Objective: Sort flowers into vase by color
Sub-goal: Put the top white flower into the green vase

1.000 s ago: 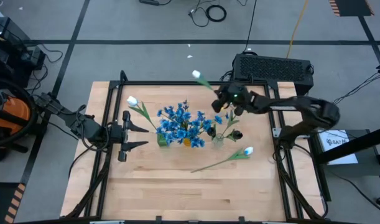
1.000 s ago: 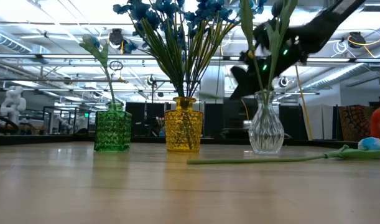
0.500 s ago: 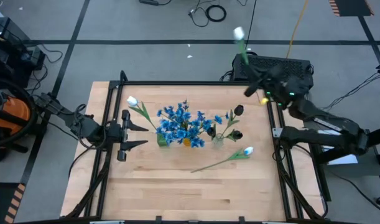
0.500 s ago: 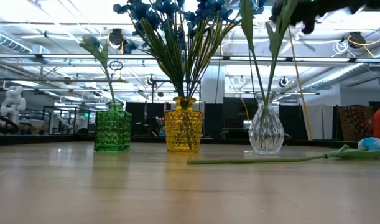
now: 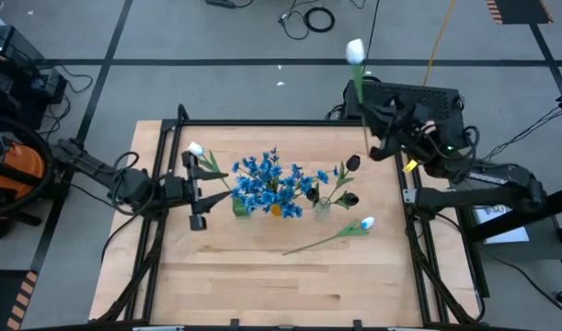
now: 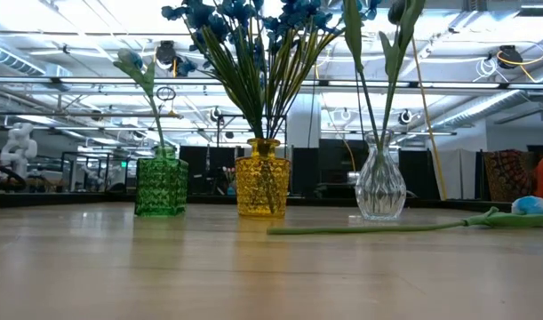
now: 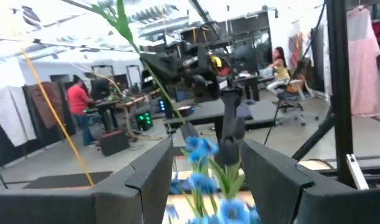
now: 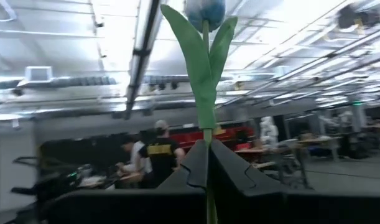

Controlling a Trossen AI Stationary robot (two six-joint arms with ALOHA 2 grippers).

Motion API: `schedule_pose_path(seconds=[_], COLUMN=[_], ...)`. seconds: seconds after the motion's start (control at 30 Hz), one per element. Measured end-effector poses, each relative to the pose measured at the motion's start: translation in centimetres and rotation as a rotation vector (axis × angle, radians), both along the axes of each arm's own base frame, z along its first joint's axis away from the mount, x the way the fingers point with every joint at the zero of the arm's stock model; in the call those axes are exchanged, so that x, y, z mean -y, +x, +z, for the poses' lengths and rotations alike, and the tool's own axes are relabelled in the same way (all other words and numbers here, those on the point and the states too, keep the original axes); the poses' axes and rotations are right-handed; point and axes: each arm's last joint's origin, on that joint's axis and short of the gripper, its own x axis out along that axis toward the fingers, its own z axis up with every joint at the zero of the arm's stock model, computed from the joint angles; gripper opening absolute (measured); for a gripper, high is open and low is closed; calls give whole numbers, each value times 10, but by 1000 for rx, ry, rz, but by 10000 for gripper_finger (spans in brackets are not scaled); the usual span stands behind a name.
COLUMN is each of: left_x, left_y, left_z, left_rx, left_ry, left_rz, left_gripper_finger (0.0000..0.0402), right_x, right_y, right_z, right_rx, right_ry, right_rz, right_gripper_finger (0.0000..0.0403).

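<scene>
On my wooden bench (image 5: 262,276) three vases stood in a row. My right hand (image 5: 366,110) was clamped on a white tulip (image 5: 355,51), raised above the bench's far right corner. Another tulip (image 5: 340,233) lay flat. My left hand (image 5: 200,177) was moving, half-open, well above the height of the green vase (image 6: 160,185).

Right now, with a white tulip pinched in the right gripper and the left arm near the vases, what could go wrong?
The right gripper grips the white tulip by its thin stem just below the leaves, high beyond the table's far edge; it could swing or slip. The left gripper, open, is well above the height of the green vase, too high to nudge it. Another white tulip lies on the table, its stem near the clear vase.
</scene>
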Motion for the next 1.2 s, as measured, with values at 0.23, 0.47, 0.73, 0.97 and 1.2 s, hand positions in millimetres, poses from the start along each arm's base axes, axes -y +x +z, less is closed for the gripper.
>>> schedule_pose_path(seconds=[0.23,0.47,0.73,0.97,1.2], left_x=[-6,-14,-24,-31,-31], left_y=[22,35,40,40,49], left_z=[36,60,79,84,79], left_rx=[-25,21,77,97,67], left_ry=[-27,-49,-27,-35,-46], left_rz=[-1,-52,-163,-324,-345], left_gripper_finger=[195,196,196,196,196], right_x=[-11,-40,-75,-95,-106], right_y=[56,115,154,181,192], right_z=[29,43,51,28,16], right_rx=[-46,-89,-98,-177,-195], right_ry=[-42,-116,-193,-220,-234], right_rz=[84,178,250,286,308], right_gripper_finger=[0,0,0,0,0])
